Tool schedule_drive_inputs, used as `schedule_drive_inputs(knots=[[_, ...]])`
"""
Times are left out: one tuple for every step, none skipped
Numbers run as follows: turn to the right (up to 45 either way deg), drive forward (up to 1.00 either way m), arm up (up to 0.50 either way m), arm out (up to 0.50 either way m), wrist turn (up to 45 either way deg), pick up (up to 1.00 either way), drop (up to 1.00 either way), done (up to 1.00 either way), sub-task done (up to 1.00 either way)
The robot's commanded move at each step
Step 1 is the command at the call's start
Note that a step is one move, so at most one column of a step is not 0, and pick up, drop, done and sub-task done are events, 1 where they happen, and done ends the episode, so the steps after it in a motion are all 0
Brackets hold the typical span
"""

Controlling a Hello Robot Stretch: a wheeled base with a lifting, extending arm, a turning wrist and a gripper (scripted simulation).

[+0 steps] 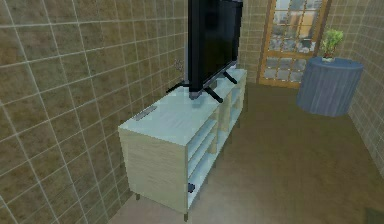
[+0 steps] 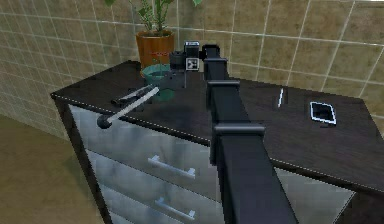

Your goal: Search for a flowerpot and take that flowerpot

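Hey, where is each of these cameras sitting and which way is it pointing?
Forward view: on the robot, looking ahead and slightly down at a television on a white stand, a blue table beyond.
Arm side view: on the robot's body, looking sideways at a dresser with a flowerpot; its arm and gripper show.
Shared: tan tiled walls.

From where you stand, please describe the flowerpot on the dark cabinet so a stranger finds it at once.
Find the dark-topped cabinet against the tiled wall. The flowerpot stands at the back of its top. It alone is brown with green leaves; the bowl before it is low and blue-green.
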Motion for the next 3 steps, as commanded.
schedule_drive_inputs(knots=[[0.0,0.0,0.0,0.0,45.0,0.0,0.0,0.0,0.0],[0.0,0.0,0.0,0.0,21.0,0.0,0.0,0.0,0.0],[0.0,0.0,0.0,0.0,0.0,1.0,0.0,0.0,0.0]])
